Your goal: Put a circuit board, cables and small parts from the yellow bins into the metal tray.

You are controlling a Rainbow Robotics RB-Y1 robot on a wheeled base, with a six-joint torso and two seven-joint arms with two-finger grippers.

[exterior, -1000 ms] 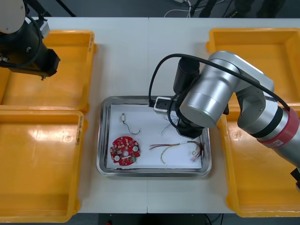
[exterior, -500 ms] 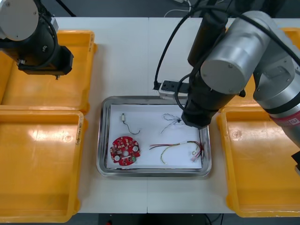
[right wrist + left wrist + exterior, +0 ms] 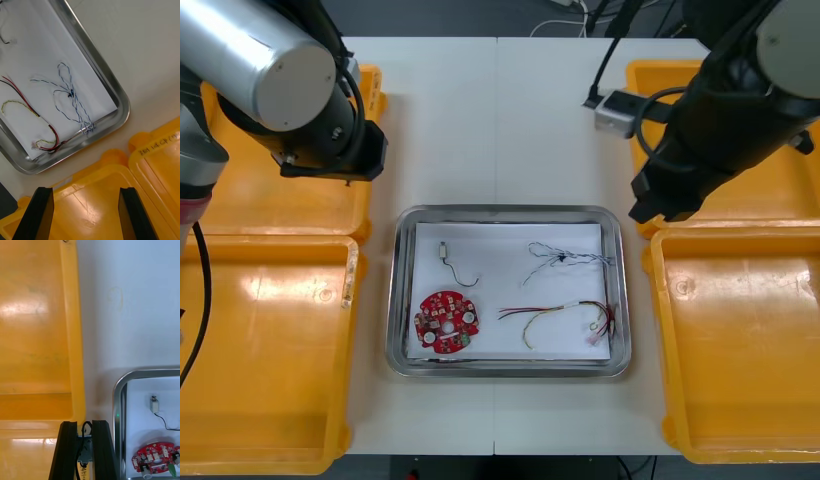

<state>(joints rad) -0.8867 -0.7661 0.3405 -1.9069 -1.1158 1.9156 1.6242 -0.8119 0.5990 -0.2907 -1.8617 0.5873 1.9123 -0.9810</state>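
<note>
The metal tray (image 3: 506, 213) holds a round red circuit board (image 3: 446, 322), a small metal part (image 3: 443, 252) with a thin black lead, a twisted blue and white cable (image 3: 566, 259) and a red and yellow cable (image 3: 564, 314). My right gripper (image 3: 85, 193) is open with nothing between its fingers, over the near right bin (image 3: 93, 210) just past the tray's corner (image 3: 122, 108). My left gripper (image 3: 85, 426) is shut on a small grey part with a black cable (image 3: 86, 425). It hangs at the rim of the far left bin (image 3: 73, 352), close to the tray's far left corner (image 3: 119, 390).
Two yellow bins stand at each side: far left (image 3: 240, 195), near left (image 3: 260, 350), far right (image 3: 740, 105), near right (image 3: 740, 350). The left arm (image 3: 330, 140) and right arm (image 3: 700, 150) both reach in over the inner bin edges. Bare table lies beyond the tray.
The right arm rose out of the tray and swung right, leaving the blue and white cable lying there. The left arm came right from the far left bin toward the tray.
</note>
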